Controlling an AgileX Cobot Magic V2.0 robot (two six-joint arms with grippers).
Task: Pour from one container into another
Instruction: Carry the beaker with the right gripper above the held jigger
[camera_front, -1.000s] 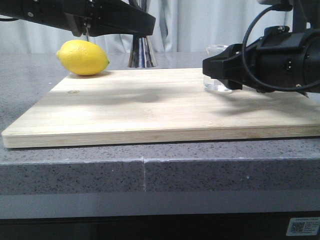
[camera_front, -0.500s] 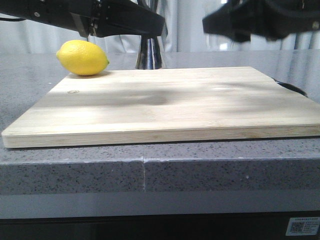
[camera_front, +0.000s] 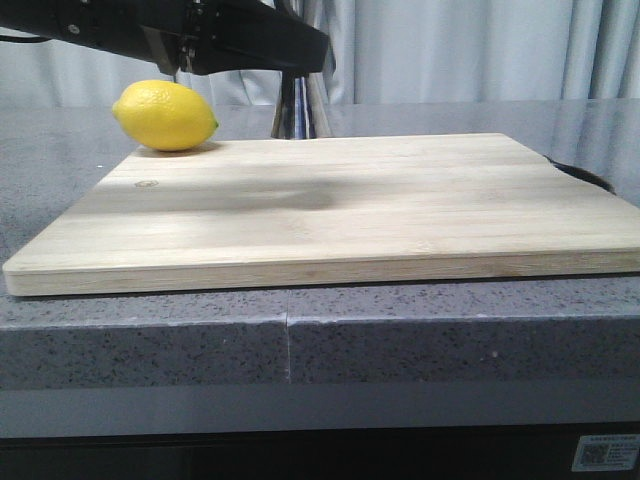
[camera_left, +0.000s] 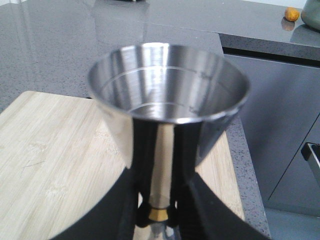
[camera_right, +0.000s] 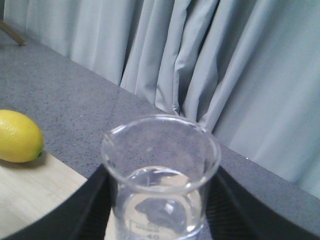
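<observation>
The glass beaker (camera_right: 162, 177), part full of clear liquid, sits clamped in the right tool (camera_right: 160, 210), both seen only by the right wrist view. The left tool (camera_left: 157, 212) grips the steel jigger (camera_left: 167, 120) upright over the wooden board (camera_front: 330, 205), near the lemon (camera_front: 165, 116).

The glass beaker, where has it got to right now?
Out of the front view: the beaker shows only in the right wrist view, upright between the right hand's fingers, with clear liquid in it and the lemon beyond.
</observation>
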